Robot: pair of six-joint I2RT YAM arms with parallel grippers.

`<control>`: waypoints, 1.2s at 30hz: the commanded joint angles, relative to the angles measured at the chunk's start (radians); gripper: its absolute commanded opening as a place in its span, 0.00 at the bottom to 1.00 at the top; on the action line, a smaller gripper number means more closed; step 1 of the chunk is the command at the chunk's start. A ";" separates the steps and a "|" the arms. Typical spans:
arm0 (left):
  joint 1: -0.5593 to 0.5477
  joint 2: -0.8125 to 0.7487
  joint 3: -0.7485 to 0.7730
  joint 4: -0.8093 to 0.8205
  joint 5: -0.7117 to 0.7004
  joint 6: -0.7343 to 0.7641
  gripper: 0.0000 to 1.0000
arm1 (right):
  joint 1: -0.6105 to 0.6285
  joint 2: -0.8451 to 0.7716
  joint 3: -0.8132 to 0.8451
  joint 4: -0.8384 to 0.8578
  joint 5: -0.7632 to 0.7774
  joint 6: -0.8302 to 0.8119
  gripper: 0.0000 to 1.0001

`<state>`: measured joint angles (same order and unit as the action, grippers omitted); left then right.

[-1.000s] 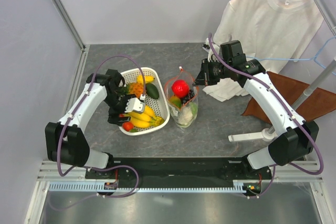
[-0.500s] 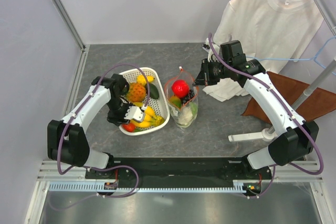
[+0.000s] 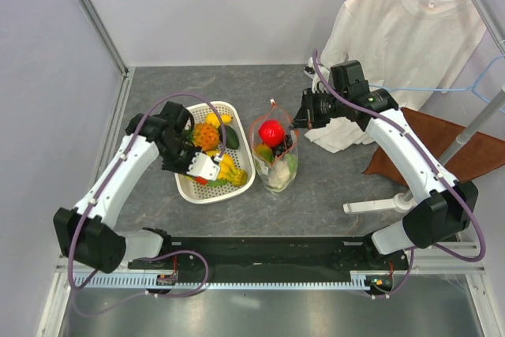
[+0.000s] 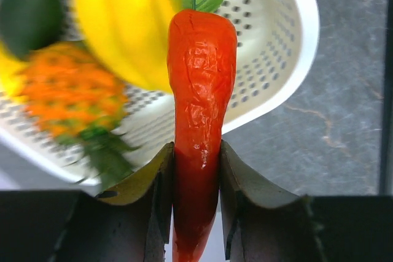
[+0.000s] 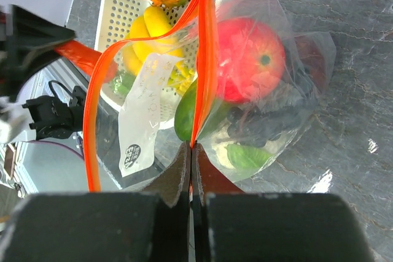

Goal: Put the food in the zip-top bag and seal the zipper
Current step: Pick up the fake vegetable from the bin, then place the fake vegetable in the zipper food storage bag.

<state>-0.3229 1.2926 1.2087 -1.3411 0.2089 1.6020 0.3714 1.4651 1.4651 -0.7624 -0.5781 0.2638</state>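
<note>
So the left pincer [image 4: 196, 151] has clamped down on the red-orange carrot [image 4: 201, 59]. In the left wrist view both fingers [image 4: 161, 176] press into its sides near the thin end, and the fat end pokes out past them with a green leafy bit at the tip. From the top view that pincer sits over the white mesh basket [image 3: 237, 108], at its left edge. I can't tell whether the carrot is touching anything below it. In the basket there's a little orange pineapple [image 3: 207, 136] and some yellow pieces [image 3: 227, 170].

The zip-top bag [image 3: 276, 171] stands on the counter [image 3: 331, 187] right beside the basket, on its right. Its mouth gapes open at the top. Inside you can see the red round fruit [image 3: 271, 132] up high, dark grapes [image 5: 264, 127] and a green piece under it, and the pale cabbage [image 3: 278, 177] near the bottom.

The right pincer [image 5: 190, 151] is fully closed, pinching the zipper [image 5: 206, 41] on the side of the bag's mouth nearest it. The other side of the red-orange strip bows away toward the basket, so the zipper isn't sealed.

Off to the right there's a white T-shirt [image 3: 394, 29] on a hanger and a brown cloth [image 3: 465, 147].
</note>
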 commanded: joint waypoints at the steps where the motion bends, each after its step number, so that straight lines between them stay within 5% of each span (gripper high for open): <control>1: -0.082 -0.105 0.115 -0.198 0.001 -0.065 0.11 | 0.006 0.001 0.051 0.015 0.009 -0.018 0.00; 7: -0.215 -0.167 0.268 -0.198 0.081 -0.321 0.02 | 0.004 0.008 0.049 0.015 0.012 -0.018 0.00; 11: -0.217 -0.043 0.541 -0.191 0.182 -0.529 0.02 | 0.004 0.012 0.054 0.020 0.009 -0.012 0.00; 14: -0.223 0.016 0.687 -0.075 0.126 -0.643 0.02 | 0.006 0.015 0.057 0.021 0.004 -0.008 0.00; 19: -0.306 -0.007 0.557 0.194 -0.134 -0.406 0.09 | 0.006 0.014 0.057 0.025 0.000 -0.008 0.00; 20: -0.318 -0.033 0.426 0.370 -0.160 -0.345 0.12 | 0.004 0.014 0.057 0.025 -0.002 -0.005 0.00; 24: -0.338 -0.116 0.220 0.649 -0.152 -0.015 0.12 | 0.004 0.006 0.055 0.023 -0.009 -0.005 0.00; 29: -0.352 -0.066 0.279 0.657 -0.043 0.080 0.13 | 0.006 -0.002 0.043 0.025 -0.020 0.000 0.00; 36: -0.401 -0.085 0.180 0.649 0.011 0.347 0.13 | 0.018 0.006 0.047 0.043 -0.031 0.014 0.00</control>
<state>-0.6945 1.2266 1.4242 -0.7364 0.1638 1.7226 0.3779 1.4746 1.4765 -0.7620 -0.5797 0.2642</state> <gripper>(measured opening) 0.374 0.010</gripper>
